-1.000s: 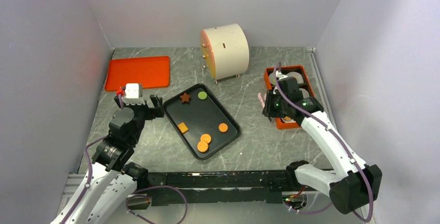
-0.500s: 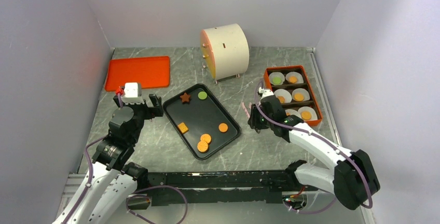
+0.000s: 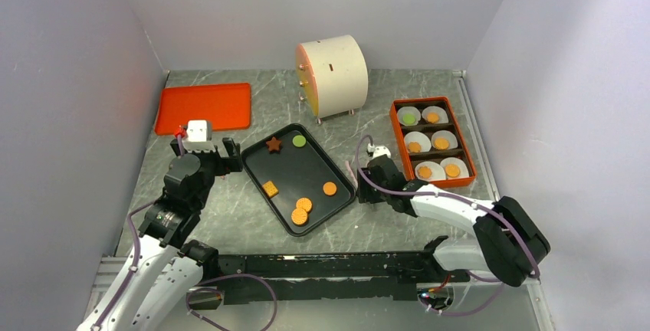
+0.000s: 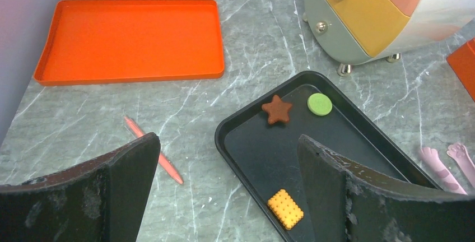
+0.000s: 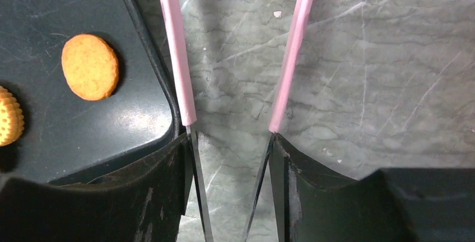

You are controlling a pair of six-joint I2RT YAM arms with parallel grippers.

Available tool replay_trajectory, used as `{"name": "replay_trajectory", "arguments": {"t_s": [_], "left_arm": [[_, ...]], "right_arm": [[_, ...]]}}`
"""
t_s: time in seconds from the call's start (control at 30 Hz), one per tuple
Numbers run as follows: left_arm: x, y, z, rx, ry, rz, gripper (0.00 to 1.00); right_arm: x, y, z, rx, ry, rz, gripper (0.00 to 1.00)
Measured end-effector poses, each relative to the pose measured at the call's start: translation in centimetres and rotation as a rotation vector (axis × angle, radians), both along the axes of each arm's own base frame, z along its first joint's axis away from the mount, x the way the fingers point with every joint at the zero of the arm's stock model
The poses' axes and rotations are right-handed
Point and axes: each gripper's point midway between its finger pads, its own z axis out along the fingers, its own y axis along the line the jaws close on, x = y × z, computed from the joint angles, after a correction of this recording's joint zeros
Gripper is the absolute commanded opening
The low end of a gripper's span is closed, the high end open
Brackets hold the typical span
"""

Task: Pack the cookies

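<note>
Cookies lie on a black tray [image 3: 318,164]: a brown star [image 3: 274,144], a green round [image 3: 299,140], an orange square [image 3: 270,188] and three orange rounds [image 3: 329,188]. An orange box [image 3: 469,164] holds white liners with cookies in them. My right gripper [image 3: 366,185] is part open, holding pink tongs [image 5: 176,57]. The tong arms are spread and empty, at the tray's right edge beside an orange round [image 5: 89,66]. My left gripper [image 3: 211,155] is open and empty left of the tray, with the star [image 4: 277,109] and square [image 4: 285,208] ahead of it.
A flat orange tray [image 3: 203,106] lies at the back left. A cream drum-shaped drawer toy [image 3: 331,76] stands behind the black tray. A thin red stick [image 4: 154,149] lies on the table left of the tray. Grey walls close in both sides.
My right gripper has moved with the tongs from over the orange box leftward and down to the black tray's right edge. The left arm has barely moved.
</note>
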Motion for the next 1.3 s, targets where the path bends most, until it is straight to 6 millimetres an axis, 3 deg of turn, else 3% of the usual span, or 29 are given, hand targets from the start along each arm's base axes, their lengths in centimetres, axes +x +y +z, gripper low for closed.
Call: {"name": "replay_trajectory", "arguments": {"t_s": [0.27,0.57,0.87,1.1,1.2,1.3], "left_arm": [[0.0,0.1,0.0,0.000,0.000,0.002,0.96],[0.0,0.1,0.0,0.000,-0.001,0.005,0.96],[0.0,0.2,0.1,-0.001,-0.003,0.005,0.96],[0.0,0.2,0.1,-0.003,-0.002,0.006,0.96],[0.0,0.2,0.1,-0.007,-0.002,0.008,0.96],[0.0,0.2,0.1,-0.008,-0.001,0.009,0.96]], "right_arm": [[0.0,0.2,-0.3,-0.049,-0.030,-0.023,0.63],[-0.1,0.8,-0.5,-0.115,-0.059,-0.007,0.66],[-2.0,3.9,-0.3,-0.123,-0.045,0.111,0.70],[-1.7,5.0,2.4,-0.119,-0.063,0.124,0.81],[-0.4,4.9,4.8,-0.124,-0.108,0.093,0.83],[1.7,3.2,6.7,-0.137,-0.143,0.013,0.84]]}}
